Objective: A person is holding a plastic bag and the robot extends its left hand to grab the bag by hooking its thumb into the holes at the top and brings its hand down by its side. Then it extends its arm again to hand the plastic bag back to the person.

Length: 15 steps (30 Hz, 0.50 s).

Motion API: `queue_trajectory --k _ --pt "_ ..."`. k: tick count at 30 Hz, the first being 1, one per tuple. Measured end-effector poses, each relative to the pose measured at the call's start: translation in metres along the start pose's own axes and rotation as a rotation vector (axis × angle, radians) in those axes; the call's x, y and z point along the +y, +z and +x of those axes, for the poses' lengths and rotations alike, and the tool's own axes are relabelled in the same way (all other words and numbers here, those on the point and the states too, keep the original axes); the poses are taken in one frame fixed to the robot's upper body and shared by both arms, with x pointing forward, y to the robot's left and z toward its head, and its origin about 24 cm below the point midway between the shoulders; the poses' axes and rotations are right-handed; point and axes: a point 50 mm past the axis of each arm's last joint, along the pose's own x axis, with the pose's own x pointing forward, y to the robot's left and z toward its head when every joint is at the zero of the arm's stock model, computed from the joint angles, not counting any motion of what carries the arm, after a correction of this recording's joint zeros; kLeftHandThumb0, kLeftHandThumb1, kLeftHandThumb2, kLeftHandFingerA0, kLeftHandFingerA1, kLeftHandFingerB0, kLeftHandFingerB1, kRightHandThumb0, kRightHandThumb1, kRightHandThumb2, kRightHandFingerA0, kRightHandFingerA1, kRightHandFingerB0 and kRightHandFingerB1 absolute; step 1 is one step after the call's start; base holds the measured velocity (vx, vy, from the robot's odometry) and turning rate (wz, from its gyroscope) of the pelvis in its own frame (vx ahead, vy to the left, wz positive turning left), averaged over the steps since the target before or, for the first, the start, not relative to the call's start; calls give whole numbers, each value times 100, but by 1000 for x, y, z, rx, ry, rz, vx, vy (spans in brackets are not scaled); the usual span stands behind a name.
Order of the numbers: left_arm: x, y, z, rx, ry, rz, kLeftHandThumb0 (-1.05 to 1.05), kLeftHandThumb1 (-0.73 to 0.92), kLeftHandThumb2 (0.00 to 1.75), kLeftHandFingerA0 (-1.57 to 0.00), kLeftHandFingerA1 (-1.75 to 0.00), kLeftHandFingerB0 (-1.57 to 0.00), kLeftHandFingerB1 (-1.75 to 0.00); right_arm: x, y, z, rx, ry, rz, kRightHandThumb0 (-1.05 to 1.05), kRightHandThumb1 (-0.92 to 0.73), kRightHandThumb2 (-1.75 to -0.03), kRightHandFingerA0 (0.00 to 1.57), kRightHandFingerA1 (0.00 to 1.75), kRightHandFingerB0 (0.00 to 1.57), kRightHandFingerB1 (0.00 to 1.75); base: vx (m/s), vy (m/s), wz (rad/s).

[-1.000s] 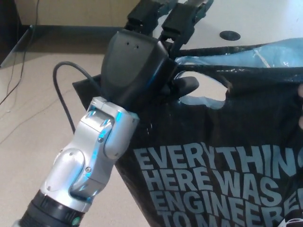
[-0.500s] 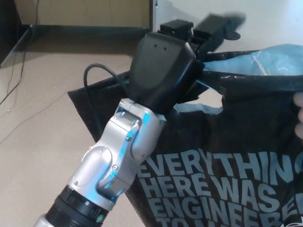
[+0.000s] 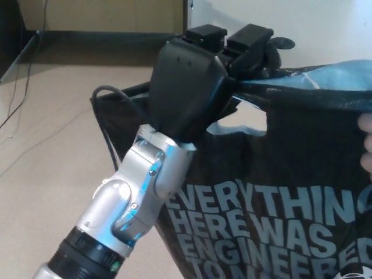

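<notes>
We see the black plastic bag (image 3: 273, 192) filling the right of view, a person's hand (image 3: 366, 145) at its edge, while the left robot hand (image 3: 200, 87) has pushed further into the handle hole (image 3: 241, 119), grasping the bag's top.

This looks like an office or lab room. The floor (image 3: 52, 133) is plain beige carpet, with thin cables (image 3: 17, 93) trailing loose across it. A dark baseboard (image 3: 99, 36) runs under a pale wood-panelled wall (image 3: 104, 14). At the top right a white tabletop (image 3: 325, 23) carries a round black cable grommet (image 3: 283, 42).
</notes>
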Motion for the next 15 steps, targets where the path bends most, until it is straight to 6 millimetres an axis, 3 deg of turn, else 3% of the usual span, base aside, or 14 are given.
queue_trajectory --k 1,2,6,7,13,14,15 --pt "3 -4 -3 4 6 15 -10 73 74 -87 -175 -56 -154 0 0 0 0 0 0 -39 -68 -60 70 46 62 41 0 0 0" --pt "5 -9 -6 7 10 30 -11 56 89 -122 -146 -82 -123 0 0 0 1 0 0 -44 -64 -64 67 48 57 42 0 0 0" --pt "16 -32 -30 60 0 82 -17 57 87 -117 -143 -86 -125 0 0 0 1 1 -1 -42 -65 -62 67 48 58 41 0 0 0" --pt "19 -38 -36 79 -9 93 -12 72 67 -82 -175 -60 -157 0 0 0 1 1 -1 -41 -65 -62 67 48 58 41 0 0 0" --pt "34 -69 -70 172 -53 154 -13 78 73 -83 -174 -61 -149 -1 1 0 -4 0 -1 -42 -65 -62 67 47 57 41 0 0 0" --pt "36 -74 -77 186 -65 162 -9 77 77 -101 -170 -63 -143 -1 1 0 -5 -1 -1 -44 -64 -64 67 48 58 42 0 0 0" --pt "39 -79 -84 200 -74 172 -9 77 77 -101 -170 -63 -143 -1 2 1 -6 -2 -1 -44 -64 -64 67 48 58 42 0 0 0"
